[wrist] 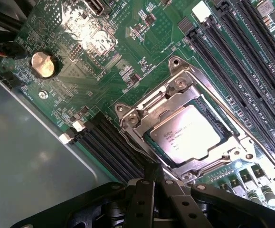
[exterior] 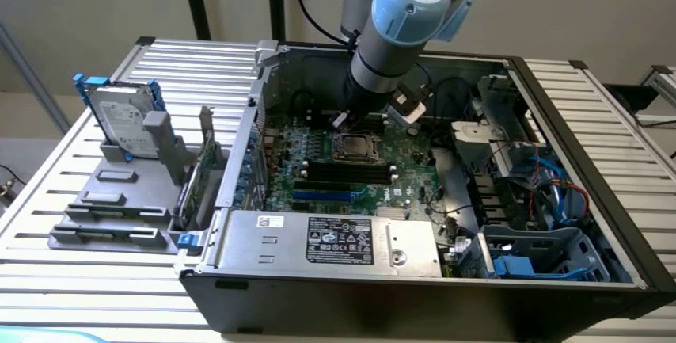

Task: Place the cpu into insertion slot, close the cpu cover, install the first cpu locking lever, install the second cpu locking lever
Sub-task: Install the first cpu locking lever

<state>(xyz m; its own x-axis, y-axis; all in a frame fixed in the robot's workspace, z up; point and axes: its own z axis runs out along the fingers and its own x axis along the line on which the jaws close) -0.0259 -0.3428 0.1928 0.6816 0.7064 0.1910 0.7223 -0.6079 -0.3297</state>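
Slatted metal bench (exterior: 63,240) beneath everything. On it, an open black computer case (exterior: 423,311), lying on its side with the interior facing up. Reaching down into the case from above, the grey-and-blue robot arm (exterior: 412,10). Along the case's near wall, a silver power supply (exterior: 264,240) with a printed label. Behind that, flat on the case floor, the green motherboard (exterior: 290,177). Outside the case, toward the exterior view's left, a hard drive (exterior: 119,121) standing upright in a grey holder (exterior: 116,200). On the board, rows of long black memory slots (wrist: 232,52). Low over the board, the end effector (wrist: 154,180), black fingers drawn tight together, tips close to one edge of the socket; whether touching anything there, impossible to tell. Near the board's middle, the insertion slot (exterior: 356,146), silvery rim around a dark centre. Lying flat over it, the cpu cover (wrist: 168,102), a silvery frame. Seated in the slot and framed by the cover's window, the cpu (wrist: 187,135), metal top up, printed text showing. Well apart from the socket, a round coin cell (wrist: 43,65).
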